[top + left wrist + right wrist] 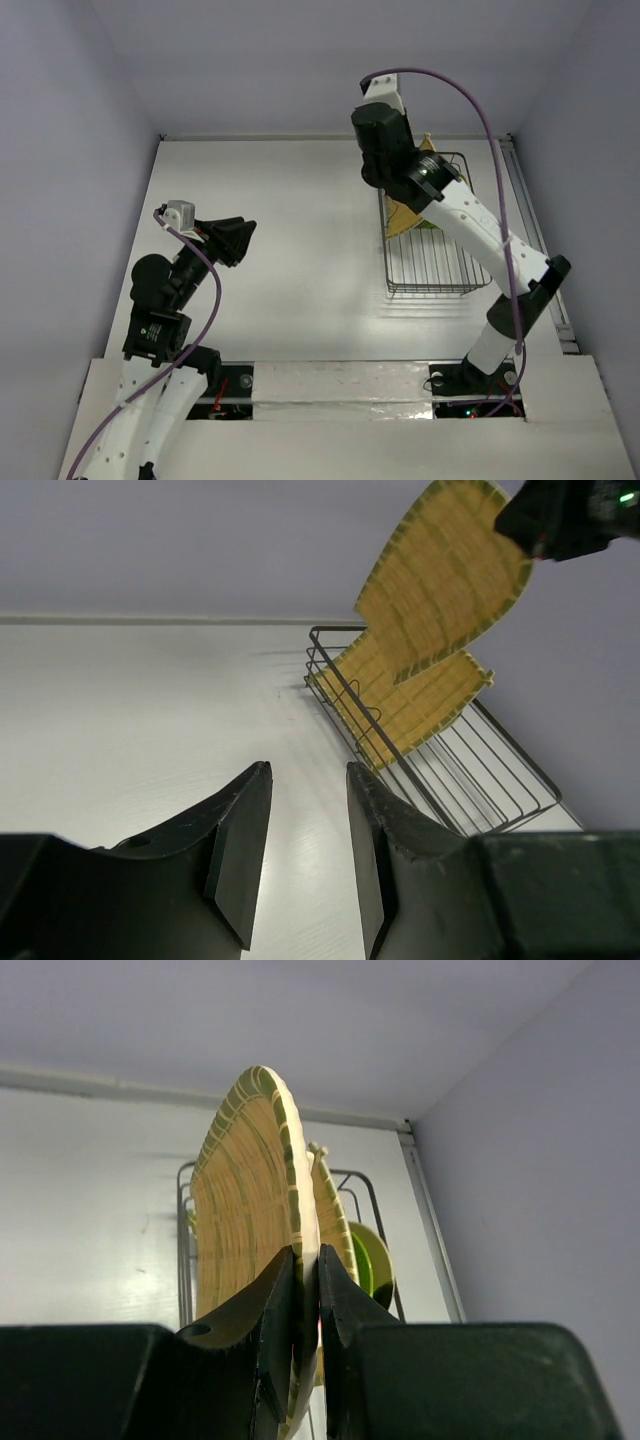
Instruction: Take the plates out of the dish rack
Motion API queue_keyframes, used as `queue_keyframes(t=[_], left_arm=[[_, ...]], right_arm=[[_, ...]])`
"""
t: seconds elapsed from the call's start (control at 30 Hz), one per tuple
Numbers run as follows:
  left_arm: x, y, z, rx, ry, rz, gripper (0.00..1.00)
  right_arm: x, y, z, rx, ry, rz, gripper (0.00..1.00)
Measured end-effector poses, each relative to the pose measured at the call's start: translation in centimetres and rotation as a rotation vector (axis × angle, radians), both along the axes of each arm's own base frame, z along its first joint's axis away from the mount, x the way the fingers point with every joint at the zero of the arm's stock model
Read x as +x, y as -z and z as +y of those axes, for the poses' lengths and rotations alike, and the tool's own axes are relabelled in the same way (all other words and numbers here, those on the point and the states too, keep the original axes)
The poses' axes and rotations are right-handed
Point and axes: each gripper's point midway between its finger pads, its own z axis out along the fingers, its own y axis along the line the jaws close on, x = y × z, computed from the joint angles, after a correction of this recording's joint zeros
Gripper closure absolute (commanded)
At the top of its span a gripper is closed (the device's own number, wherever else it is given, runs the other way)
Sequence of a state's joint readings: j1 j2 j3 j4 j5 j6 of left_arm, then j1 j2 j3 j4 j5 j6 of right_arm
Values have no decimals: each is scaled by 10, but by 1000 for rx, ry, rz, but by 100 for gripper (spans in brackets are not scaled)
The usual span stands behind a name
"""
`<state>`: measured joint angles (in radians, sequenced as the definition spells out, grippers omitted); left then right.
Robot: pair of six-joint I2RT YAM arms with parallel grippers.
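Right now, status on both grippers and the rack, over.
Right gripper shut on yellow oval plate, raised over dish rack. Left gripper open, empty. Second yellow plate, green plate in rack.

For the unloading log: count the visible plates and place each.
3. A yellow oval plate is held in the right gripper; a yellow square plate and a lime-green plate stand in the dish rack. Others may be hidden.

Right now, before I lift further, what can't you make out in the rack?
Top view: the right arm covers the far end of the dish rack, hiding the plates there.
Right wrist view: the lifted yellow plate blocks most of the rack; the green plate is a sliver.
Left wrist view: the racked yellow plate hides anything behind it.
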<state>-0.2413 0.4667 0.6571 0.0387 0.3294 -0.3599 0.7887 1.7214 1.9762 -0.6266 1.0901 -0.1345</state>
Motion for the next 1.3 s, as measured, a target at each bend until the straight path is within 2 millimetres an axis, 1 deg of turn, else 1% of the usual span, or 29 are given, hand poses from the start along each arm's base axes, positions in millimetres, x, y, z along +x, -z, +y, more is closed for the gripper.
queue_keyframes(t=[0.13, 0.2, 0.27, 0.3, 0.4, 0.43, 0.5, 0.6, 0.63, 0.77, 0.87, 0.97, 1.07, 1.13, 1.23, 1.27, 1.3], left_arm=[[1, 1, 2, -1, -13, 3, 67], [2, 1, 3, 0, -19, 6, 67], [3, 2, 4, 1, -26, 10, 67], [3, 3, 5, 1, -32, 12, 67], [3, 1, 8, 2, -51, 12, 67], [3, 0, 9, 1, -55, 10, 67], [2, -4, 10, -2, -62, 1, 67], [2, -6, 12, -4, -69, -4, 67], [2, -6, 12, -4, -71, -4, 67], [2, -5, 12, -4, -74, -1, 67], [1, -5, 10, -2, -67, 1, 67], [0, -4, 8, 0, -59, 2, 67], [0, -4, 8, 0, -55, 2, 67], [0, -4, 7, 0, -51, 2, 67], [-1, -4, 7, 1, -51, 2, 67], [-1, -4, 7, 1, -51, 2, 67], [-1, -4, 7, 1, -51, 2, 67]], right_arm=[[-18, -32, 1, 134, -71, -72, 100], [-23, -42, 9, 247, -138, -111, 100], [-24, -47, 24, 359, -218, -133, 100], [-22, -48, 36, 422, -260, -144, 100], [-9, -36, 78, 563, -362, -137, 100], [-3, -27, 97, 613, -396, -124, 100], [12, 0, 133, 692, -450, -79, 100], [32, 54, 190, 813, -519, 25, 100], [38, 78, 203, 817, -520, 66, 100], [54, 157, 249, 922, -523, 195, 100], [61, 204, 273, 989, -506, 272, 100], [66, 236, 294, 1050, -503, 323, 100], [71, 254, 308, 1102, -501, 351, 100], [74, 260, 315, 1131, -502, 362, 100], [73, 269, 321, 1164, -495, 384, 91], [72, 270, 321, 1174, -492, 391, 86], [72, 271, 321, 1184, -489, 396, 84]])
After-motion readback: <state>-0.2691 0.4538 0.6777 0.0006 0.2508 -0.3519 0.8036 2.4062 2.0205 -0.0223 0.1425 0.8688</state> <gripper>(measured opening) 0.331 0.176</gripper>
